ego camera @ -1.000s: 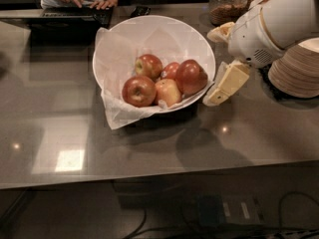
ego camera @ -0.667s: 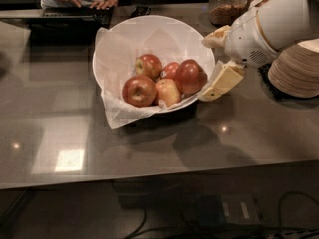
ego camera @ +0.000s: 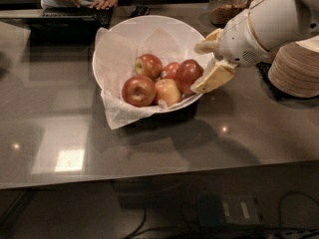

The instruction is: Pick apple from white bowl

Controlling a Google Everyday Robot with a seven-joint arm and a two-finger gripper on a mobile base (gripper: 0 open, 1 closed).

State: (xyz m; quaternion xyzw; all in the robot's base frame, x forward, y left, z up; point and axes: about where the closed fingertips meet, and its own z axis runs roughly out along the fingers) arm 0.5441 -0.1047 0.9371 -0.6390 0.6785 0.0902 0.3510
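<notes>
The gripper (ego camera: 205,62), fingers spread and empty, hung at the white bowl (ego camera: 144,20) right rim; the apple (ego camera: 187,73) lay just left.

White bowl (ego camera: 149,21): plain white, lined with crinkled white paper (ego camera: 115,114). Apple (ego camera: 187,73), at the bowl's right side: deep, nearly uniform dark red. Front-left apple (ego camera: 138,91): red-orange. Front-centre apple (ego camera: 168,91): pale yellow-pink. Gripper (ego camera: 196,69), at the bowl's right rim: cream fingers, spread apart, on a white arm. Plates (ego camera: 296,68), right of the bowl: beige. Countertop (ego camera: 249,133): glossy grey-brown.
</notes>
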